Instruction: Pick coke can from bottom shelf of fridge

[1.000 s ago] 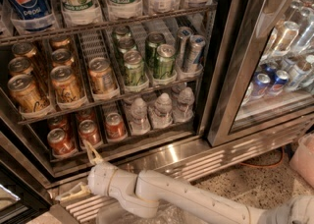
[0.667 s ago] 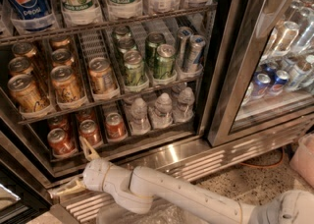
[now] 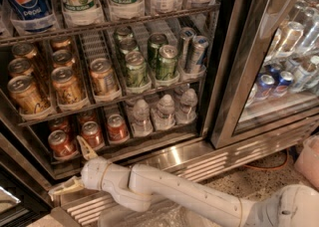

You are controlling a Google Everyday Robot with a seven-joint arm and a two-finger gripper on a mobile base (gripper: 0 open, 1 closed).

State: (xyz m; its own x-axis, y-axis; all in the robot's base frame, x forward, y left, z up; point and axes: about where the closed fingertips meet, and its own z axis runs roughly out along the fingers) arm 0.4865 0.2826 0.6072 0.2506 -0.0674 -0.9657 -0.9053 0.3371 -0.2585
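The fridge (image 3: 234, 96) stands open, with a shiny steel frame. On its bottom shelf (image 3: 149, 140) stand several red coke cans; the front ones are at the left (image 3: 60, 143), middle (image 3: 92, 134) and right (image 3: 117, 127). My gripper (image 3: 75, 169) is just in front of and below the shelf's front edge, at its left end. It is open and empty. One cream finger (image 3: 87, 148) points up between the left and middle cans, and the other (image 3: 65, 187) points left. My white arm (image 3: 189, 198) reaches in from the lower right.
Small water bottles (image 3: 164, 111) stand right of the coke cans. Orange-gold cans (image 3: 65, 84) and green cans (image 3: 149, 61) fill the rack above. A steel sill and grille (image 3: 199, 159) lie below. A closed glass door (image 3: 284, 76) is at the right.
The gripper and arm have moved slightly left and up, closer to the front edge of the bottom shelf. The fingers stay spread. The cans have not moved.
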